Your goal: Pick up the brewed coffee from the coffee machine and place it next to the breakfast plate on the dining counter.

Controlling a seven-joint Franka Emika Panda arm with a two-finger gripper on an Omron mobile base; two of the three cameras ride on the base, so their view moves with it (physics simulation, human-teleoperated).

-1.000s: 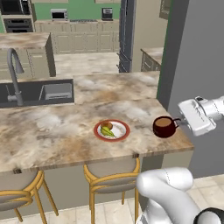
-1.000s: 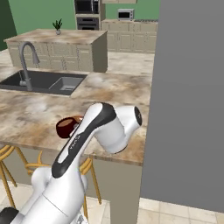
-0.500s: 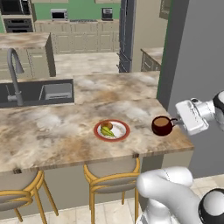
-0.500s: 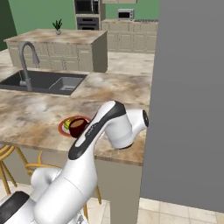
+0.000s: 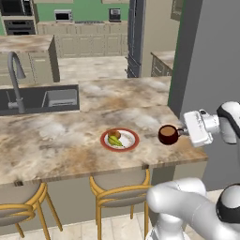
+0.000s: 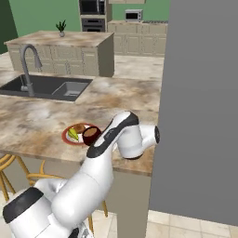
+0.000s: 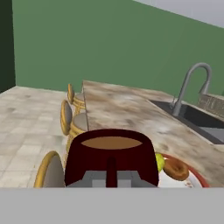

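Gripping the handle of the brewed coffee, gripper clamped shut, mug held level over the dining counter, near the breakfast plate.

Glossy white rounded arm, dark grey joint caps, boxy white pincer housing

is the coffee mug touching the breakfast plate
Apart. The left base view shows bare counter between the coffee mug and the plate; the gripper holds the mug by its handle.
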